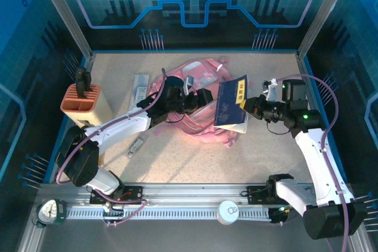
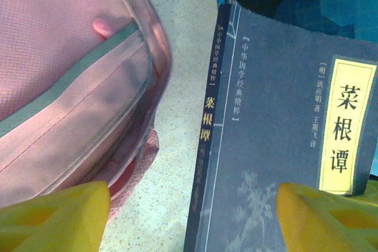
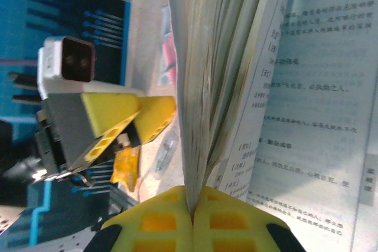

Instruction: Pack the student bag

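bags: one large soft pink backpack [image 1: 201,123], slumped at the middle of the speckled table [image 1: 177,163] (by far the biggest thing on it).
books: one dark blue paperback book with a yellow title label [image 1: 231,101], at the backpack's right side and overlapping it from overhead.
arms: two white-and-black arms, one gripper each, meeting over the bag and book.
left gripper [image 1: 205,97]: spread wide and holding nothing, above the backpack, just left of the book.
right gripper [image 1: 245,105]: pressed together on the book's page edge, pinching it from the right.
other things: one salmon-orange pen holder box [image 1: 81,101] at the table's left edge, and one silver can [image 1: 227,210] on the near rail.
overhead view alone: the whole layout, with both arm bases, the box and the can.
left wrist view alone: the backpack's pink weave and grey-green zip band [image 2: 65,87], the book's cover lettering [image 2: 277,146], and two yellow fingertips [image 2: 53,216] set far apart at the bottom corners.
right wrist view alone: yellow pads [image 3: 159,228] closed on the fanned pages [image 3: 224,57], a printed inner page beside them, and the left gripper [image 3: 147,119] seen from across.
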`<action>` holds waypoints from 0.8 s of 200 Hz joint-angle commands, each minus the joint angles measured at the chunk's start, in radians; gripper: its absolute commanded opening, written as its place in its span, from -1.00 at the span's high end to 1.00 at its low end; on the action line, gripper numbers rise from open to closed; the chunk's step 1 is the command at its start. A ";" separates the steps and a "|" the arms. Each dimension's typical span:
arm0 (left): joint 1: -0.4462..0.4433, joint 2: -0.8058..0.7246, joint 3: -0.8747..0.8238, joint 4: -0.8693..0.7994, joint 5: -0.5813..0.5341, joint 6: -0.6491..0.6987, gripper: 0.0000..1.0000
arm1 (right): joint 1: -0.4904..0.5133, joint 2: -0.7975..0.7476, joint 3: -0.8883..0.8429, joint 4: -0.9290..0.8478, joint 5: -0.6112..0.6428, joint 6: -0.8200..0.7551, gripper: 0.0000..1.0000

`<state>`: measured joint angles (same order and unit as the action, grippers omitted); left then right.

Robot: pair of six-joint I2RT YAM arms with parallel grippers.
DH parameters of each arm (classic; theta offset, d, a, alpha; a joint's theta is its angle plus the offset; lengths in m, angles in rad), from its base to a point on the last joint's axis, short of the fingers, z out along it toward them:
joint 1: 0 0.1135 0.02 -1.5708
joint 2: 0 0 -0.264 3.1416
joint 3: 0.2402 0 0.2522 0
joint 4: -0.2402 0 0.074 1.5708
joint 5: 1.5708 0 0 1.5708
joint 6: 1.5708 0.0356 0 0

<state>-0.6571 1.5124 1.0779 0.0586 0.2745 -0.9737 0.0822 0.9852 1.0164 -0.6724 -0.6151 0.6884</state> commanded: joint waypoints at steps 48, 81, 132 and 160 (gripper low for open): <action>0.005 0.001 0.003 0.217 0.090 -0.053 0.22 | 0.052 0.028 -0.087 0.225 -0.106 0.072 1.00; 0.004 -0.006 0.005 0.205 0.079 -0.058 0.38 | 0.049 0.035 -0.102 0.237 -0.102 0.063 1.00; 0.001 0.018 0.016 0.158 0.060 -0.059 0.37 | 0.050 0.018 -0.122 0.341 -0.163 0.109 1.00; 0.001 0.006 0.013 0.161 0.049 -0.058 0.60 | 0.042 0.013 -0.122 0.291 -0.143 0.067 1.00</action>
<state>-0.6441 1.5249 1.0771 0.1841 0.3042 -1.0405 0.1234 1.0119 0.9012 -0.3923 -0.7113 0.7849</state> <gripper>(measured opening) 0.238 0.057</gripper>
